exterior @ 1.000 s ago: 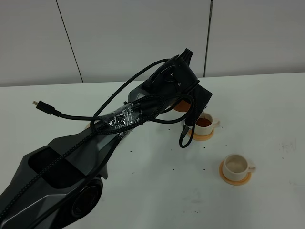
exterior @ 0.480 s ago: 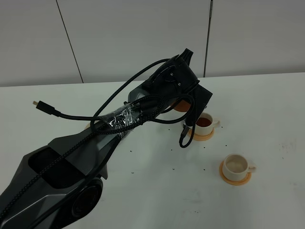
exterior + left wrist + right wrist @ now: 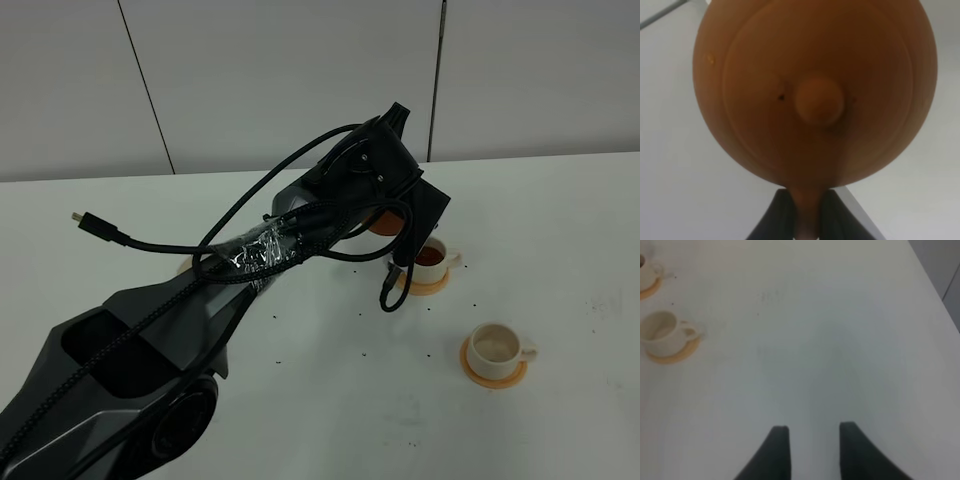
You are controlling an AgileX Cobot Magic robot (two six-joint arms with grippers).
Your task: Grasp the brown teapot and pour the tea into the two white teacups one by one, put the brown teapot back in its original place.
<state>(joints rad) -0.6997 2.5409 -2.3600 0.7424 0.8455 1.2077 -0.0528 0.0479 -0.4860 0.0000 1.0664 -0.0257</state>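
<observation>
My left gripper (image 3: 807,220) is shut on the loop handle of the brown teapot (image 3: 815,95), whose lidded body fills the left wrist view. In the high view the teapot (image 3: 380,223) shows as an orange patch under the left wrist, held above the table just left of the far white teacup (image 3: 431,256). That cup holds dark reddish tea and stands on an orange coaster (image 3: 425,287). The near white teacup (image 3: 497,346) looks empty and also shows in the right wrist view (image 3: 662,332). My right gripper (image 3: 812,450) is open over bare table.
The left arm and its black cables (image 3: 250,250) cover the left middle of the white table (image 3: 560,230). A pale edge (image 3: 185,267) peeks out beside the arm; I cannot tell if it is the saucer. Small dark specks dot the table near the cups.
The left wrist and teapot have shifted very slightly to the right, toward the far cup. The cups and the right gripper have not moved.
</observation>
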